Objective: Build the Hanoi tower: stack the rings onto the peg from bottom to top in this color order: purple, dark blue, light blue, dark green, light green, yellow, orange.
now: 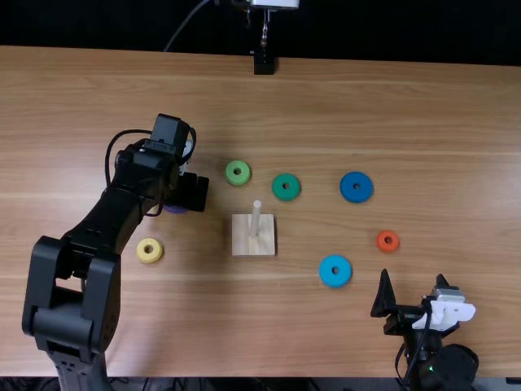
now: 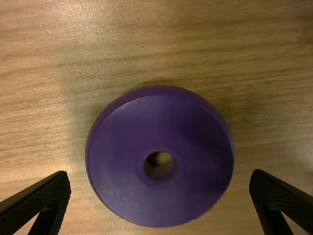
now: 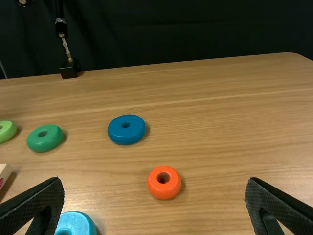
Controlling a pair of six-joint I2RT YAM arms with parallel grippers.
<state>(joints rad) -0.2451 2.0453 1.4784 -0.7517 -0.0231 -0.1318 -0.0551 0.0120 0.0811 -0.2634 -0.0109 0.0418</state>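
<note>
In the top view my left gripper [image 1: 186, 192] hangs over the purple ring [image 1: 174, 209], partly covering it. The left wrist view has the purple ring [image 2: 122, 171] flat on the table, between the widely open fingers of my left gripper [image 2: 160, 198]. My right gripper [image 1: 413, 285] stands open near the table's front right, also open in the right wrist view [image 3: 154, 205]. The wooden base [image 1: 242, 246] carries a bare upright peg [image 1: 256, 218]. Around it lie the light green [image 1: 230, 173], dark green [image 1: 278, 187], dark blue [image 1: 348, 187], light blue [image 1: 326, 270], orange [image 1: 381, 240] and yellow [image 1: 142, 251] rings.
A small black stand [image 1: 264, 63] is at the table's far edge, with a cable behind it. The yellow ring lies close to the left arm's links. The light blue and orange rings are the closest ones to the right gripper.
</note>
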